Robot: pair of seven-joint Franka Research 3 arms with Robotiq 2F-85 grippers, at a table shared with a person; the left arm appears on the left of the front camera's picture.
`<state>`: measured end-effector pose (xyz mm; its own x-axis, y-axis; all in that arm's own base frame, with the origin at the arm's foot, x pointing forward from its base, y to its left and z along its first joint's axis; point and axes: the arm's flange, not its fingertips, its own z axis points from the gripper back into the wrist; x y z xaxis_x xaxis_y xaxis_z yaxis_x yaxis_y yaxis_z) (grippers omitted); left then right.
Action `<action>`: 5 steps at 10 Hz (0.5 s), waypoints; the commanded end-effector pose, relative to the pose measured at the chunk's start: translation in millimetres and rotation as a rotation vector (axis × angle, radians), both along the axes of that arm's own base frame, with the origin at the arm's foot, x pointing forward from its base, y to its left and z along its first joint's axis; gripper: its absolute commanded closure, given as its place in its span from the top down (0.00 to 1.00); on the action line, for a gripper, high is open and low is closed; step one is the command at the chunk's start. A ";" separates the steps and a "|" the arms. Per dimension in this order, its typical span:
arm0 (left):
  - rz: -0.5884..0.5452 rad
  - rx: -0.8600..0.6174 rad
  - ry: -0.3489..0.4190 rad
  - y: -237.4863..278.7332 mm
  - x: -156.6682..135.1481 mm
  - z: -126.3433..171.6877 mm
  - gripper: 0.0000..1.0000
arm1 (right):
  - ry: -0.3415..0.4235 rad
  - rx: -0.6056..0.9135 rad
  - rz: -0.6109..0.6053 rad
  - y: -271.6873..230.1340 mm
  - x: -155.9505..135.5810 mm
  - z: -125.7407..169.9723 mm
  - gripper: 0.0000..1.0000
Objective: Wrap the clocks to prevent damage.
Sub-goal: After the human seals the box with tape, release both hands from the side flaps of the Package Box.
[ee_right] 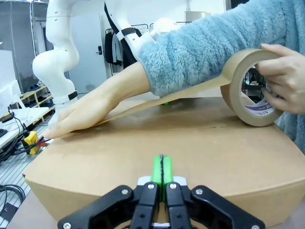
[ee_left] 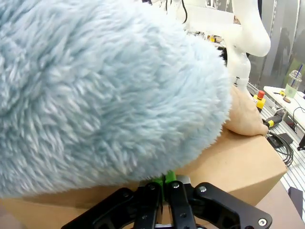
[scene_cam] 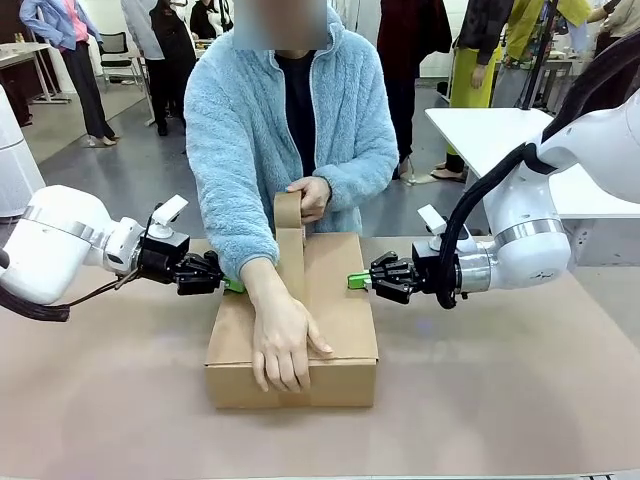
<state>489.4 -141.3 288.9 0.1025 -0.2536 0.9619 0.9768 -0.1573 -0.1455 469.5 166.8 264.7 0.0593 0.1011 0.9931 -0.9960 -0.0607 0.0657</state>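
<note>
Clocks: where they are I cannot tell. A brown cardboard box (scene_cam: 345,300) sits shut in the middle of the table (scene_cam: 500,400), and nothing inside it can be seen.

A person in a fluffy light blue top (scene_cam: 240,140) stands at the far side. One hand (scene_cam: 285,345) lies flat on the near end of the lid, pressing down a strip of brown tape (scene_cam: 291,265). The strip runs along the middle of the lid from the near edge to the far edge. At the far edge the other hand (scene_cam: 312,195) holds the tape roll (scene_cam: 288,210) upright, just above the box.

The left claw (scene_cam: 232,284) comes in from the left, lying level. Its green pads are pressed together with nothing between them. Its tip is over the lid, just in from the left edge, under the person's fluffy sleeve.

The right claw (scene_cam: 357,281) comes in from the right, also level. Its green pads are pressed together too, and they pinch nothing. Its tip is over the lid, just in from the right edge.

From the right claw's own camera the tape strip (ee_right: 157,102) lifts off the lid and slopes up to the roll (ee_right: 248,90).
</note>
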 end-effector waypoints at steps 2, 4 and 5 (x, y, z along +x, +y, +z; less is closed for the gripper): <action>0.012 -0.002 0.004 -0.6 0.6 -2.8 0.00 | 0.007 0.000 -0.017 0.9 -1.3 -3.3 0.01; 0.012 -0.002 0.004 -0.6 0.6 -2.8 0.00 | 0.007 0.000 -0.017 0.9 -1.3 -3.3 0.01; 0.012 -0.002 0.004 -0.6 0.6 -2.8 0.00 | 0.007 0.000 -0.017 0.9 -1.3 -3.3 0.01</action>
<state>489.4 -141.2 288.9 0.1025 -0.2536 0.9619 0.9768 -0.1572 -0.1455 469.5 166.8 264.7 0.0593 0.1011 0.9931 -0.9960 -0.0607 0.0657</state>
